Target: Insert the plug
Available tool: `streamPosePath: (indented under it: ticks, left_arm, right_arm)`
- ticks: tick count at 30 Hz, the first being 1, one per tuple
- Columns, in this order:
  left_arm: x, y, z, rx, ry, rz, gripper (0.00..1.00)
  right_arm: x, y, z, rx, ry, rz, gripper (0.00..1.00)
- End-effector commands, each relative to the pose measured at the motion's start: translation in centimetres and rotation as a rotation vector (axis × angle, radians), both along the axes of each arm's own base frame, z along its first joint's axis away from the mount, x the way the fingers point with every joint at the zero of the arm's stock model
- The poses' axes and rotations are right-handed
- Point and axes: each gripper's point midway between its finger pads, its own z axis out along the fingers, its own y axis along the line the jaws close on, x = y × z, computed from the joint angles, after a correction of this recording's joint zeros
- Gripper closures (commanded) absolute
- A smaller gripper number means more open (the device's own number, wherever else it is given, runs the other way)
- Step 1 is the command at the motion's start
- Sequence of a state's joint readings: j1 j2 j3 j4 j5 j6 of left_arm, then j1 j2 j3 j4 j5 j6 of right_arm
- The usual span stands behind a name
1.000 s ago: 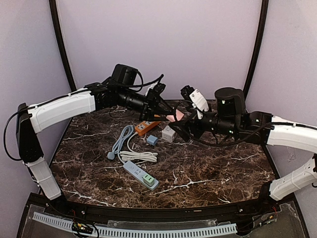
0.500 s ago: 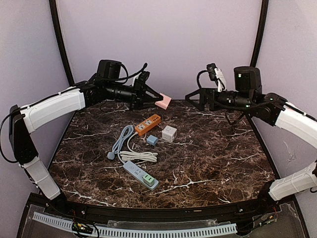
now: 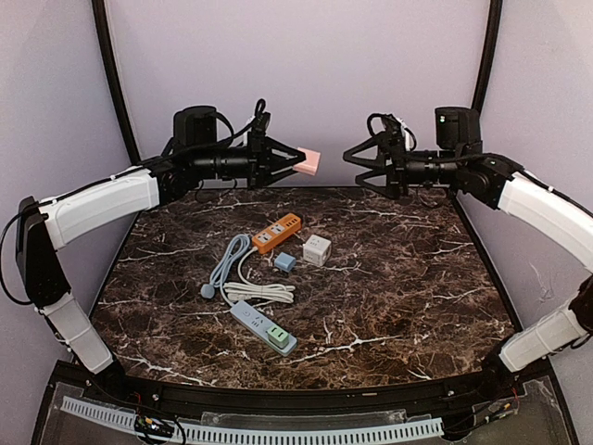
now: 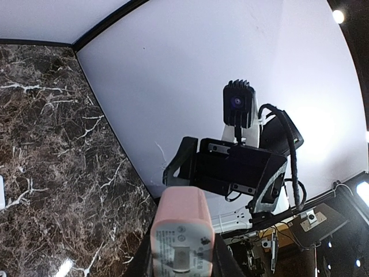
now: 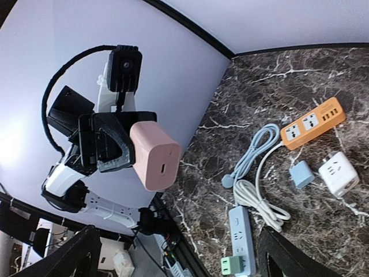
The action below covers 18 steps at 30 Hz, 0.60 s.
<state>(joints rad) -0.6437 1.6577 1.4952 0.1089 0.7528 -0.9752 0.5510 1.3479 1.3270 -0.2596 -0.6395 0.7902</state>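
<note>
My left gripper (image 3: pixel 295 162) is shut on a pink plug (image 3: pixel 309 162) and holds it high above the back of the table, its end pointing right. The plug fills the bottom of the left wrist view (image 4: pixel 181 231) between the fingers. My right gripper (image 3: pixel 356 165) is open and empty, level with the plug and a short gap to its right. The right wrist view shows the plug (image 5: pixel 154 156) held by the left gripper, with a small slot on its face. An orange power strip (image 3: pixel 278 232) and a blue-grey power strip (image 3: pixel 262 324) lie on the table below.
A green plug (image 3: pixel 277 336) sits in the blue-grey strip's near end. Its coiled cable (image 3: pixel 243 278) lies between the strips. A white cube adapter (image 3: pixel 317 249) and a small blue adapter (image 3: pixel 285 262) lie right of the orange strip. The marble table (image 3: pixel 417 287) is walled behind.
Both arms rose a little from already high over the table's back. The left gripper carried the pink plug up and levelled it; the right gripper swung back right, then turned to face the plug.
</note>
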Motion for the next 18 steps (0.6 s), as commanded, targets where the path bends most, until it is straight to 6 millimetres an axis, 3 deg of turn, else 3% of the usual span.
streamPosePath:
  ticks: [1,8,18]
  left_arm:
    - [0.2,0.0,1.6,-0.080,0.000,0.019,0.99]
    - [0.3,-0.7,2.4,-0.167,0.072,-0.007,0.99]
    - [-0.6,-2.7,2.5,-0.184,0.126,-0.081,0.99]
  right_arm:
    - [-1.0,1.3,3.1,0.158,0.030,0.107,0.10]
    - [-0.7,2.1,3.8,0.240,0.058,0.144,0.23]
    - [-0.3,2.6,3.1,0.244,0.118,0.157,0.33]
